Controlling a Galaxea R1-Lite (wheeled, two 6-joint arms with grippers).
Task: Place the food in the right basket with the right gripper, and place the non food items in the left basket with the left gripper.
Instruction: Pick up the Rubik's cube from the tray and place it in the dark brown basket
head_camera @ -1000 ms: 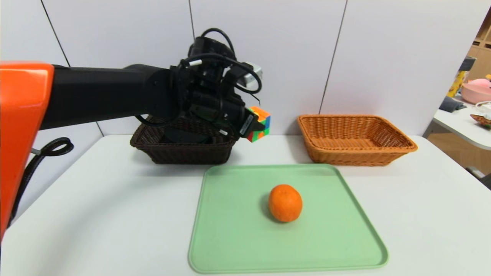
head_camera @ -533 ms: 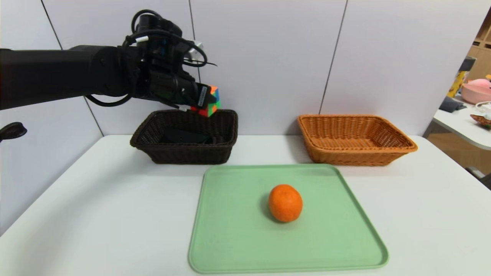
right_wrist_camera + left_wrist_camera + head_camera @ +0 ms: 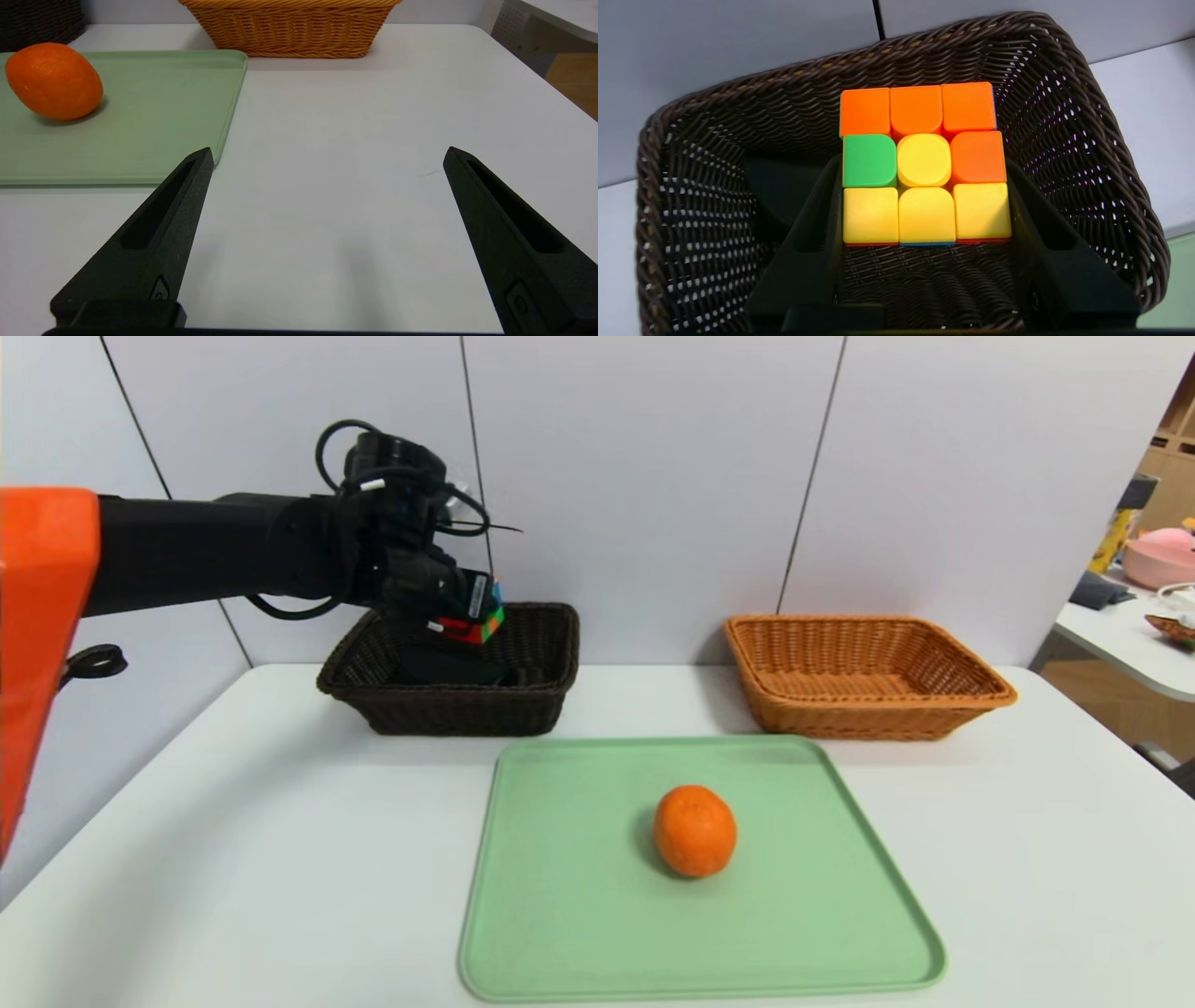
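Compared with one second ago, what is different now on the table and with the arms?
The left tool, holding the puzzle cube, has moved to the left, from beside the dark brown basket to over it. Nothing was let go. The orange, the green tray and the tan basket stayed where they were.

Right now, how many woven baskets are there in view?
2: the dark brown basket stands behind the green tray, toward its left; the orange-tan basket stands behind it, toward its right. No other basket shows on the table.
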